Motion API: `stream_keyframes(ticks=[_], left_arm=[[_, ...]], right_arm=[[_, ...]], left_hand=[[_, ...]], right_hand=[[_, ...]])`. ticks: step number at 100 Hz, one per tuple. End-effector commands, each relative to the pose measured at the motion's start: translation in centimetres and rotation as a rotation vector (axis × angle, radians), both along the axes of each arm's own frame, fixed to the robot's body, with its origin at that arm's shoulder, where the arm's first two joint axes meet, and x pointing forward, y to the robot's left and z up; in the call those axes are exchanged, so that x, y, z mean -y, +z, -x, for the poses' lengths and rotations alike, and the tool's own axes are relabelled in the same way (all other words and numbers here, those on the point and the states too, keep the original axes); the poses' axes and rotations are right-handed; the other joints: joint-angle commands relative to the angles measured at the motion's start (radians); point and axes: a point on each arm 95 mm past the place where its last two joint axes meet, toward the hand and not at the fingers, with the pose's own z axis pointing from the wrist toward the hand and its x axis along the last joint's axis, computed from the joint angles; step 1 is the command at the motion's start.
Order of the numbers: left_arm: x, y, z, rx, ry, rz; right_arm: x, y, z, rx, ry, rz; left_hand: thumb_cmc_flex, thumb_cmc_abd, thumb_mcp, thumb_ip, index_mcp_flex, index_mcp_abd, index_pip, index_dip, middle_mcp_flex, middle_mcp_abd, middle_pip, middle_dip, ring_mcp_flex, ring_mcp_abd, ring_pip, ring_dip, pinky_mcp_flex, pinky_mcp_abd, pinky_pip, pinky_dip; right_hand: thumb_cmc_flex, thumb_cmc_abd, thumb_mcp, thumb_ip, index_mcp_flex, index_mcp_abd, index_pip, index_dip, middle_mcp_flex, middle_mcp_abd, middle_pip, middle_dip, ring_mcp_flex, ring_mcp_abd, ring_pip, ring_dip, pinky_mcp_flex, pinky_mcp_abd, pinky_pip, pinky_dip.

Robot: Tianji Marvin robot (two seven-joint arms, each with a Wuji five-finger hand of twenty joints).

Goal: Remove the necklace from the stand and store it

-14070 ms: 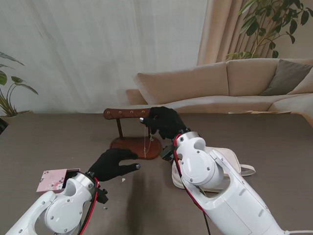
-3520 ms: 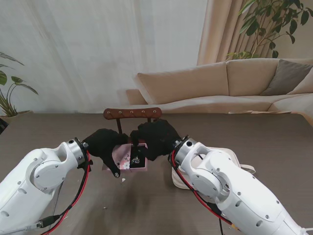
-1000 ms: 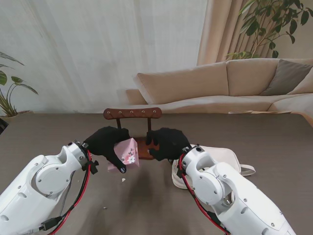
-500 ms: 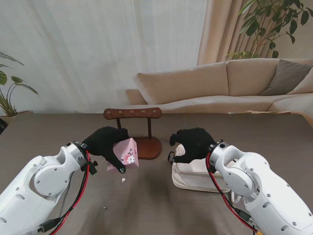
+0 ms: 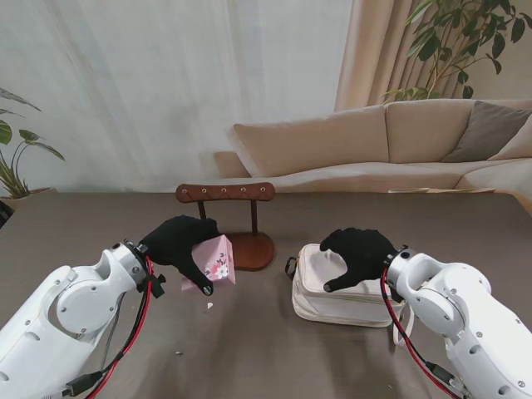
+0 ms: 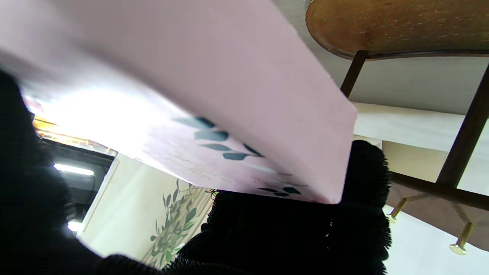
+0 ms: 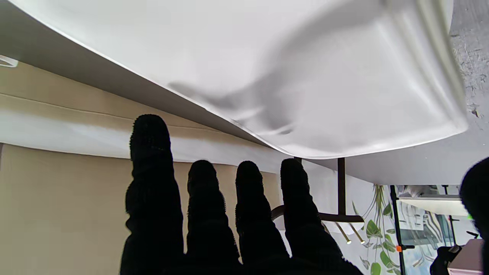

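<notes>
My left hand [image 5: 177,241] is shut on a small pink flowered box [image 5: 215,259], lid down, held tilted well above the table in front of the stand's left side. In the left wrist view the box [image 6: 229,95] fills the upper left of the frame, with my fingertips [image 6: 365,172] curled round its edge. The wooden necklace stand [image 5: 225,192] has bare pegs, and no necklace shows anywhere. My right hand [image 5: 359,253] hovers open, fingers apart, over the white bag [image 5: 313,293] to the right of the stand. Its fingers [image 7: 151,172] stretch along the bag's top [image 7: 305,76], holding nothing.
The stand's oval base [image 5: 252,250] sits between box and bag. A few small white scraps [image 5: 209,306] lie on the table nearer to me. A beige sofa [image 5: 391,141] and plants stand beyond the table's far edge.
My right hand has swung right, from beside the pink box in front of the stand to above the white bag. The left hand has stayed put with the box.
</notes>
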Motion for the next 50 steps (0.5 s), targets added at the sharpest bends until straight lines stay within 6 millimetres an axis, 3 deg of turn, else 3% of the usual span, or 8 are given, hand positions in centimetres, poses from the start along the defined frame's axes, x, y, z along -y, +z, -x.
stream_keyframes(ticks=[1, 29, 50], left_arm=[[0.2, 0.1, 0.3, -0.005, -0.005, -0.005], [-0.1, -0.3, 0.5, -0.012, 0.003, -0.006], [0.1, -0.2, 0.5, -0.015, 0.002, -0.009]], right_arm=[[0.5, -0.5, 0.3, -0.017, 0.008, 0.033], [1.4, -2.2, 0.6, -0.075, 0.008, 0.094], [1.1, -3.9, 0.3, -0.051, 0.021, 0.134]], left_hand=[[0.496, 0.151, 0.701, 0.104, 0.071, -0.139, 0.438, 0.063, 0.050, -0.065, 0.037, 0.027, 0.104, -0.079, 0.208, 0.033, 0.009, -0.035, -0.029, 0.004], [0.496, 0.152, 0.700, 0.104, 0.071, -0.138, 0.438, 0.062, 0.049, -0.065, 0.037, 0.027, 0.104, -0.078, 0.208, 0.034, 0.007, -0.035, -0.029, 0.005], [0.498, 0.151, 0.700, 0.105, 0.071, -0.136, 0.438, 0.062, 0.048, -0.065, 0.037, 0.027, 0.103, -0.075, 0.208, 0.034, 0.007, -0.032, -0.029, 0.005]], right_hand=[[-0.064, 0.028, 0.021, 0.017, -0.056, 0.037, -0.008, -0.023, -0.046, 0.041, -0.018, -0.022, -0.052, 0.029, -0.023, -0.023, -0.647, 0.015, -0.060, -0.033], [-0.118, 0.016, 0.044, 0.012, -0.188, 0.169, -0.026, -0.096, -0.147, 0.090, -0.086, -0.059, -0.218, 0.030, -0.129, -0.153, -0.706, 0.015, -0.210, -0.016], [-0.106, -0.010, 0.052, 0.011, -0.206, 0.227, -0.043, -0.128, -0.192, 0.097, -0.077, -0.057, -0.248, -0.003, -0.139, -0.176, -0.720, 0.018, -0.231, 0.002]])
